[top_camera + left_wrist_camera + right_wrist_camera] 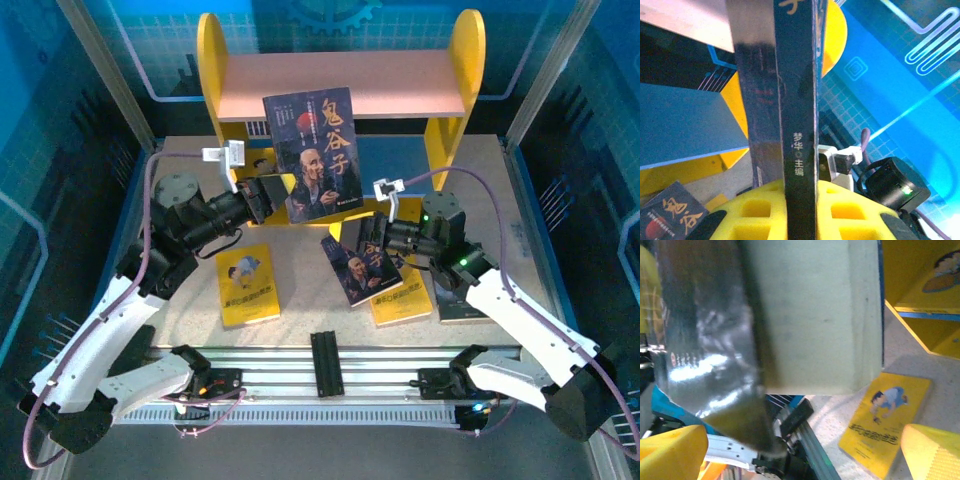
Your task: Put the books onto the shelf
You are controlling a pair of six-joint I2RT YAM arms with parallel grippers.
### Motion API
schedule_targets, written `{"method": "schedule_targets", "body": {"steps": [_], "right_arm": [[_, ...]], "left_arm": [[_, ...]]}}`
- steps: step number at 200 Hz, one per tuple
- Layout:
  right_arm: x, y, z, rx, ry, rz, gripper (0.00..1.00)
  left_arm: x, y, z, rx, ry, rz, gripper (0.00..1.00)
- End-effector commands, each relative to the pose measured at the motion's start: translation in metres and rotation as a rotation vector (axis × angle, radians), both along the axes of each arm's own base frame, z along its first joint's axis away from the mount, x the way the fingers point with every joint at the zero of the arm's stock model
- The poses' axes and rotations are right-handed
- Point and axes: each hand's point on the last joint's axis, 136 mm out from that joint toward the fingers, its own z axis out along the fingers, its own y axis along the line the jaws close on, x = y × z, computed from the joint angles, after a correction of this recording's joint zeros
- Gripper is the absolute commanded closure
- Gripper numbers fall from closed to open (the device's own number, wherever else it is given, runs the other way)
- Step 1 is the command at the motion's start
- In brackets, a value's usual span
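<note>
the dark navy portrait book (pixel 312 155) stands upright in the air just in front of the shelf (pixel 468 70), long axis roughly vertical with a slight tilt, cover facing the near side; the shelf lies directly beyond it, away from both arms; in the top view the book's upper end overlaps the front edge of the pink upper board (pixel 400 88); the left gripper (pixel 274 197) is clenched on the book's left edge, low on that side; in the left wrist view the spine (pixel 800 125) rises between its yellow pads (pixel 752 212), with the blue lower board (pixel 685 120) behind and to one side; so the left arm carries the book and, as i judge it, is the one to push it back into a tier, which tier i cannot tell; the right gripper (pixel 372 240) sits just beside the book's lower right corner, jaws spread wide, grasping nothing; in its wrist view the page edge (pixel 810 315) hangs above its fingers (pixel 935 450), and whether they touch it i cannot tell; a second dark book (pixel 360 270) and a yellow paperback (pixel 248 284) lie on the table (pixel 300 300).
</note>
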Motion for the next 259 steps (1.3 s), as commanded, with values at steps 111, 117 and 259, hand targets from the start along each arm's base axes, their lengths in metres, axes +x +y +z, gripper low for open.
{"method": "schedule_targets", "body": {"steps": [111, 117, 259], "right_arm": [[0.005, 0.011, 0.039, 0.217, -0.052, -0.028, 0.0], [0.007, 0.012, 0.042, 0.231, -0.059, -0.033, 0.0], [0.022, 0.019, 0.11, 0.435, -0.237, -0.133, 0.0]], "left_arm": [[0.0, 0.017, 0.068, -0.177, -0.284, 0.09, 1.0], [0.0, 0.017, 0.071, -0.185, -0.293, 0.088, 1.0], [0.008, 0.031, 0.081, -0.224, -0.452, 0.234, 1.0]]}}
